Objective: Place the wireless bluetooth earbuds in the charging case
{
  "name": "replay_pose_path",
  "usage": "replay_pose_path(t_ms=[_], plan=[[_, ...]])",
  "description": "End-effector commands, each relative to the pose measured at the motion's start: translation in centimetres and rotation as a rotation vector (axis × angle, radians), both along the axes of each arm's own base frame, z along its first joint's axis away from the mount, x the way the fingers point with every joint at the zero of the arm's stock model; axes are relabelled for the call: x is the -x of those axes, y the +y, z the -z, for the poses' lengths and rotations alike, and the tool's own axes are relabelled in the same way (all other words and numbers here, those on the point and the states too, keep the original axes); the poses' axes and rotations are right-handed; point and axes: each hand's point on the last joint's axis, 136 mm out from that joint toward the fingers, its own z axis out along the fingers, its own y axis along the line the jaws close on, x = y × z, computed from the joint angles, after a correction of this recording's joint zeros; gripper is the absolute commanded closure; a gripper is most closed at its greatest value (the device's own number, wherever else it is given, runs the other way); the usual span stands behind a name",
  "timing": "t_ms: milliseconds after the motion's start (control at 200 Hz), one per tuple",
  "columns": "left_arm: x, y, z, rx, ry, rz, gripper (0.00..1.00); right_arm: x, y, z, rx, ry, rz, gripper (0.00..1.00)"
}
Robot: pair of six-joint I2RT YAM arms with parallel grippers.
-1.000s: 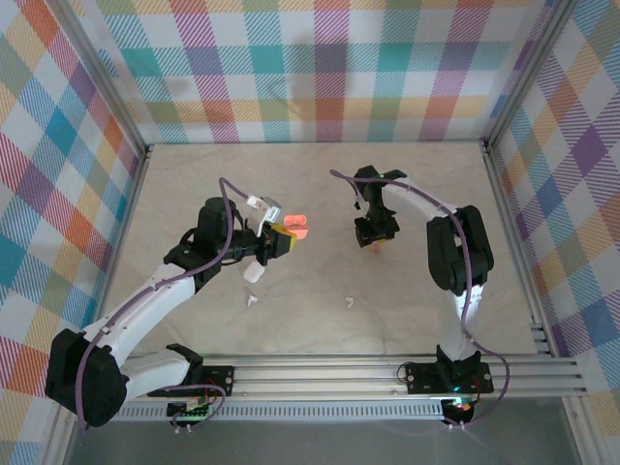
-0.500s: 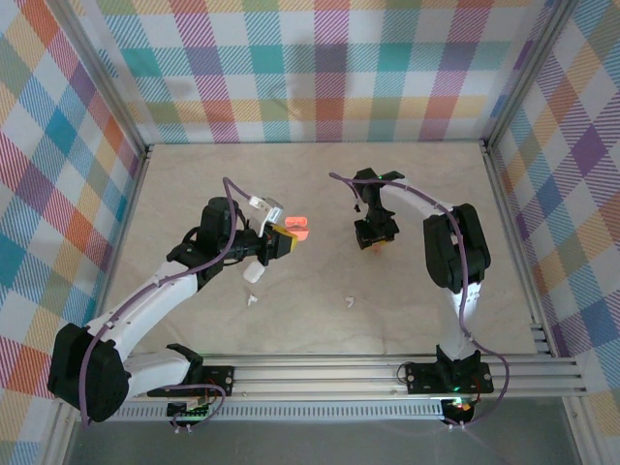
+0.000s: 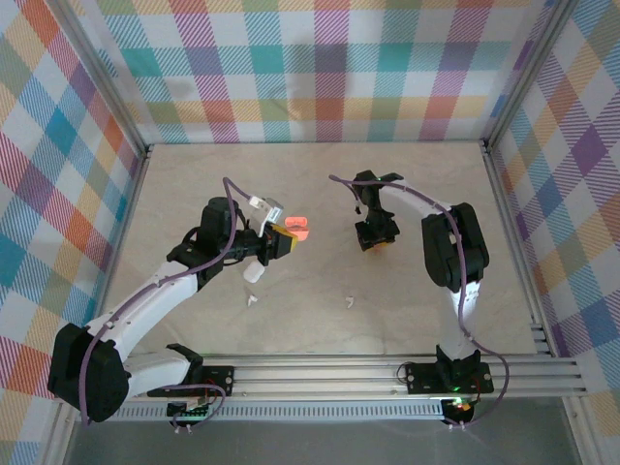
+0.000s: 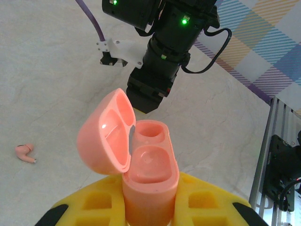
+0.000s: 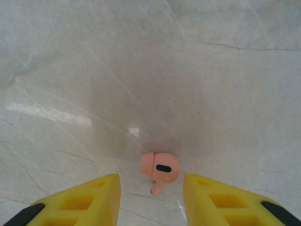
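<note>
Barely shifted, the right gripper (image 5: pixel 149 195) straddles a pink earbud (image 5: pixel 160 168), fingers parted and empty, so grasping comes next, while the left gripper (image 4: pixel 148 207) clamps the open charging case (image 4: pixel 141 160).

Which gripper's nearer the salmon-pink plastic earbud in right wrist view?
Right. Right gripper flanks the earbud; left gripper is well apart, holding the open pink plastic case.

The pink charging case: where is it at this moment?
The pink charging case stands upright, lid open, gripped by the left claw. In the top view it is near the middle of the table, with the right claw to its right.
</note>
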Motion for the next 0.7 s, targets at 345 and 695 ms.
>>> replay_pose_path(t_ms=[345, 695], plan=[[-0.1, 0.1, -1.2, 0.021, -0.014, 0.005, 1.00, 0.3, -0.6, 1.7, 0.023, 0.021, -0.003, 0.64], [0.0, 0.1, -1.2, 0.022, -0.009, 0.006, 1.00, 0.2, -0.4, 2.4, 0.021, 0.034, -0.002, 0.67]])
